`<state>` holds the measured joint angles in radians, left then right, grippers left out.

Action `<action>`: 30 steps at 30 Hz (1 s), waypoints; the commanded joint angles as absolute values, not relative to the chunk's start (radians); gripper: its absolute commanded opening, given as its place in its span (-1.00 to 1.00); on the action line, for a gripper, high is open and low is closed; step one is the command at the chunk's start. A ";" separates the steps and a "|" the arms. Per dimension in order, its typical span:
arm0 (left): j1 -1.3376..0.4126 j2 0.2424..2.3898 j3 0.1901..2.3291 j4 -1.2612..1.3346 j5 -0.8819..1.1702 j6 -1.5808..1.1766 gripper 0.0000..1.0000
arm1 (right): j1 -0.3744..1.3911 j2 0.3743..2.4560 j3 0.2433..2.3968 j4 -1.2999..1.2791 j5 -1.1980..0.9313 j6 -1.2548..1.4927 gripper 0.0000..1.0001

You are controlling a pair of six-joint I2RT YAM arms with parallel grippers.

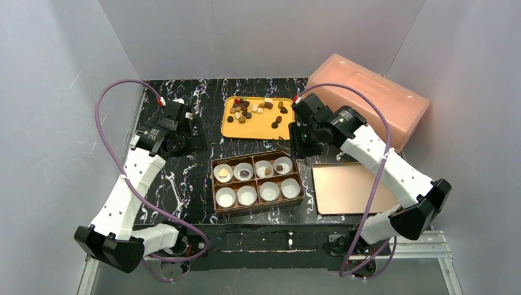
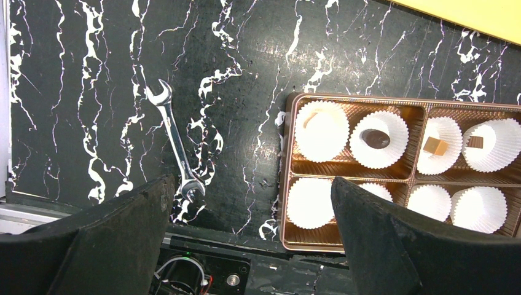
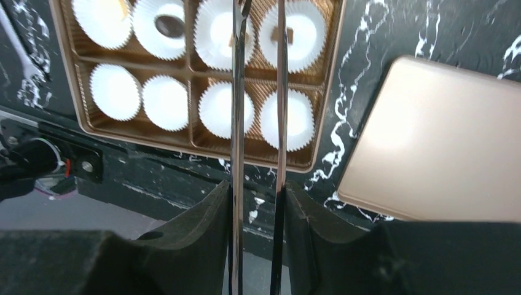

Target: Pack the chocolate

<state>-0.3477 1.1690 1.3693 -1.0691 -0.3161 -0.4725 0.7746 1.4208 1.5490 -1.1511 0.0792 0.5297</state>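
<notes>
Grey walls (image 1: 258, 37) box in a black white-veined marble surface (image 1: 206, 92); left hand (image 2: 252, 190) gapes wide, right hand (image 3: 257, 192) pinches thin metal tweezers (image 3: 236, 123).

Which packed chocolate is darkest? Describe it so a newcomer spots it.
On the black table, find the brown box holding eight white paper cups in two rows. In the far row, take the second cup from the left in the overhead view. Its chocolate is a near-black oval; neighbouring cups hold paler pieces or nothing.

Eight paper cups (image 1: 226, 196), one wrench (image 2: 175, 138)
</notes>
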 commanded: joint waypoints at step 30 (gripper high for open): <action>-0.338 1.143 1.399 -1.102 -0.337 -0.459 0.99 | 0.753 2.154 2.380 -1.150 0.082 0.365 -0.03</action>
<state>-0.3458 1.1667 1.3701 -1.0771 -0.3172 -0.4648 0.7547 2.1418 2.3230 -1.1782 0.0975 0.3851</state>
